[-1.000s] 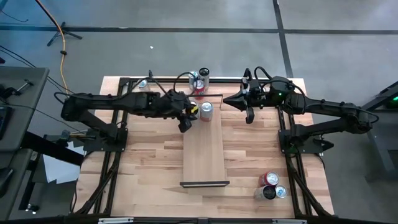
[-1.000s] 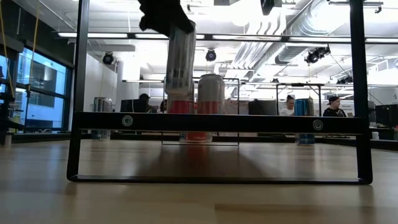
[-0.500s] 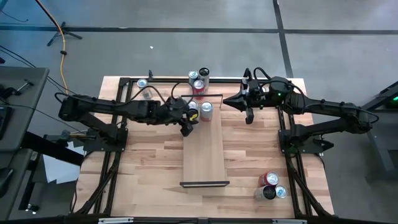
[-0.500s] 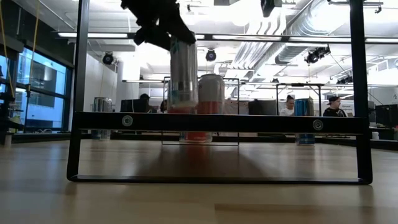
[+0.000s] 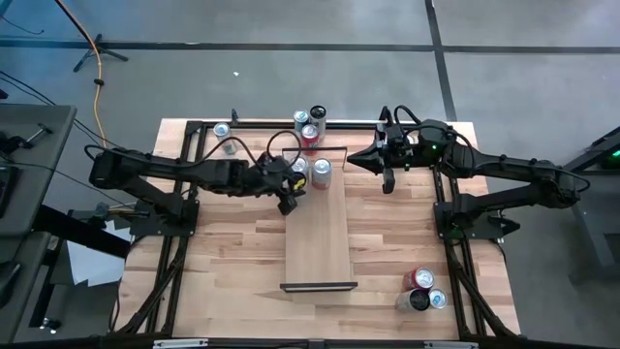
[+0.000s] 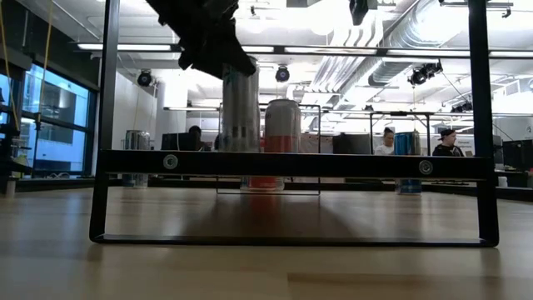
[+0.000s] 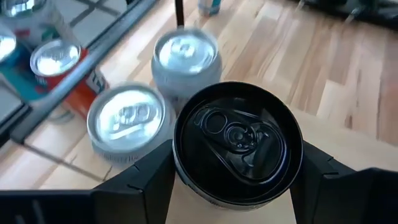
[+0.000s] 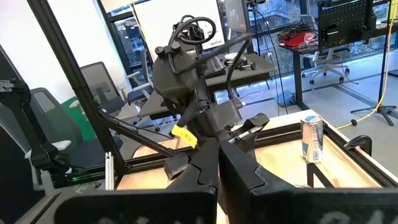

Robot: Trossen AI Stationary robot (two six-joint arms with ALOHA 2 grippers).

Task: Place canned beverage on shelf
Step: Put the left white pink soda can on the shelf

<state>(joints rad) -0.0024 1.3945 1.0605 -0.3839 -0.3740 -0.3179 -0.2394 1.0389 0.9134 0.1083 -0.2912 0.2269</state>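
Observation:
The shelf (image 5: 318, 233) is a pale plank with a black rail (image 6: 291, 164) at each short end. My left gripper (image 5: 290, 187) is opening around a grey can with a black top (image 7: 237, 140) over the plank's far left part; in the low view the can (image 6: 240, 112) stands upright behind the rail, which hides its base. Two silver-topped cans (image 7: 127, 118) (image 7: 186, 56) stand on the plank beside it; both show in the high view (image 5: 321, 172). My right gripper (image 5: 353, 160) is shut and empty, held above the plank's far right corner. My left gripper has the can's upper wall just below the top rim (image 7: 180, 180) between its two fingers (image 7: 146, 180), one on each side. The fingers come from above, slanting in from the table's left. The can is upright; the rail hides whether its base rests on the plank.
Three more cans stand past the plank's far rail (image 5: 310, 121), another at the table's far left (image 5: 223, 129) and three at its near right corner (image 5: 421, 289). A blue can (image 8: 313, 138) stands by the table frame. People sit in the room beyond (image 6: 387, 142).
My left gripper has come down over the far end of the plank with the grey can. The can was higher and slightly tilted; now it is lower and upright beside the silver-topped can. The right arm has kept still.

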